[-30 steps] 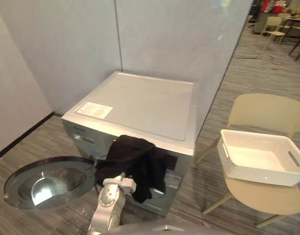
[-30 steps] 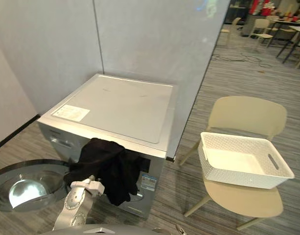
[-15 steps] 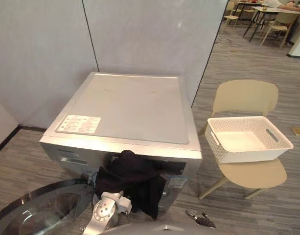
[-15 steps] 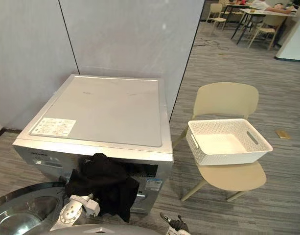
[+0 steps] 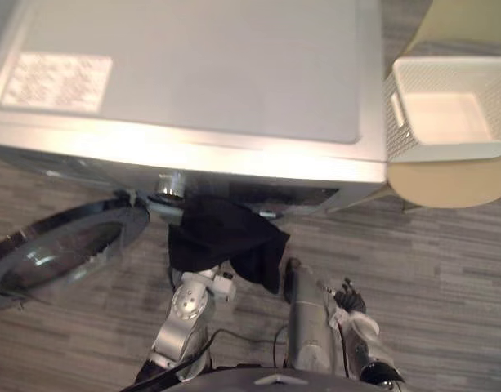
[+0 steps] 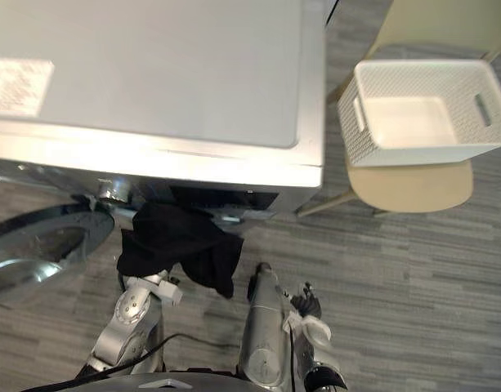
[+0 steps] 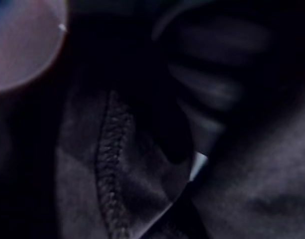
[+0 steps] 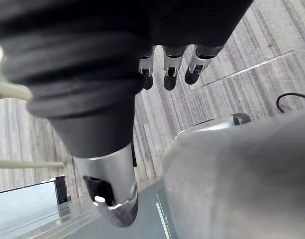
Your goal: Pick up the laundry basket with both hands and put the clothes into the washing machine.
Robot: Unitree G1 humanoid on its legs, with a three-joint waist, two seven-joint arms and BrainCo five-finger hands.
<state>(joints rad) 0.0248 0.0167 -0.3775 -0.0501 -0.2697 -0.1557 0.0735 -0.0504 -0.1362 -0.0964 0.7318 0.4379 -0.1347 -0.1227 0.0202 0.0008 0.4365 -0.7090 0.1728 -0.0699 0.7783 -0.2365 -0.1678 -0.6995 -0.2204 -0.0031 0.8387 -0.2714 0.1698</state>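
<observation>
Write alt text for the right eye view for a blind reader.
A black garment hangs at the front of a silver washing machine, over the end of the robot's left arm, beside the open round door. To the right, an empty white laundry basket sits on a beige chair.

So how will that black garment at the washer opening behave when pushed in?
Likely floppy and light: the black garment droops in thin folds. It may slip back out, since much hangs outside the washing machine.
</observation>
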